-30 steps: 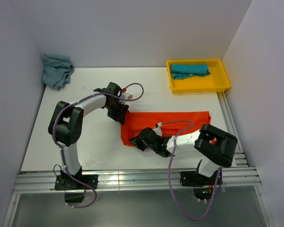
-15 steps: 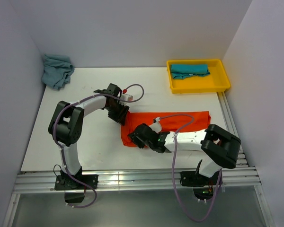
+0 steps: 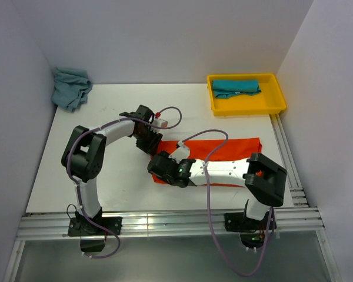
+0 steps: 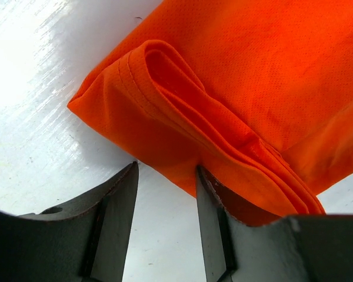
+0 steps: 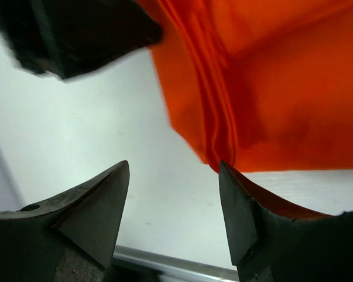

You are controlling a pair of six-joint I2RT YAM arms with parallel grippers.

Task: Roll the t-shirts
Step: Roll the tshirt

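Moved: the right hand has opened and risen a little at the left end of the orange-red t-shirt. The left hand has barely budged from the far corner of that same end.
Left hand: released. Its fingers are spread with bare worktop showing between them, and the shirt's layered folded edge lies just beyond the tips.
Right hand: released too, wide open, with the shirt's near-left corner just off one fingertip and nothing held.
Shirt: lying flat as a long folded band across the middle of the worktop, running left to right. No roll started that I can see.
Others: the teal t-shirt sits in the yellow tray, far right. The grey-blue t-shirt is bunched in the far-left corner.
Risk, collision: both hands crowd the same short end, so closing in further could knock them together.
Risk, bad pinch: the edge is several layers thick, and catching only the top ones would peel the fold open instead of starting a roll.
Risk, skew: uneven grips at the near and far corners would likely make the roll cone.
Edges: the right forearm lies over the shirt's near side, in the path of a roll heading right. The rails run along the near edge.
Open room: bare worktop left of the shirt and beyond it, with the tray well apart.
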